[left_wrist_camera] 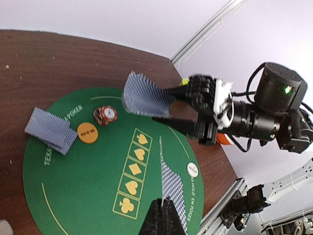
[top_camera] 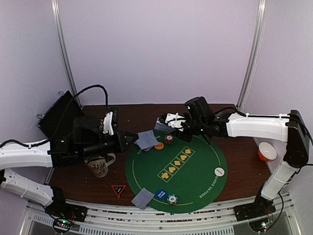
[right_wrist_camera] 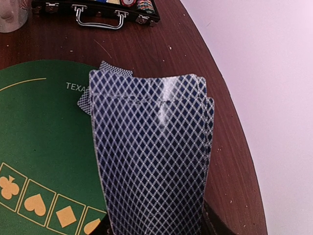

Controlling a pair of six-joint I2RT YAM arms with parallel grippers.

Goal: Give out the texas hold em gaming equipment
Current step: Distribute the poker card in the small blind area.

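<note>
card (left_wrist_camera: 172,188) pinched in left gripper (left_wrist_camera: 163,218), deck (right_wrist_camera: 151,161) held in right gripper (left_wrist_camera: 159,105): card should be laid flat on mat (left_wrist_camera: 73,196).

Both arms are the same build tbh: the left arm (top_camera: 22,155) and right arm (top_camera: 254,126) have white link shells with chunky black joint housings. Black cable (top_camera: 93,89) loops off the left one, and there's a tiny green LED (left_wrist_camera: 286,89) on the right wrist motor.
</note>
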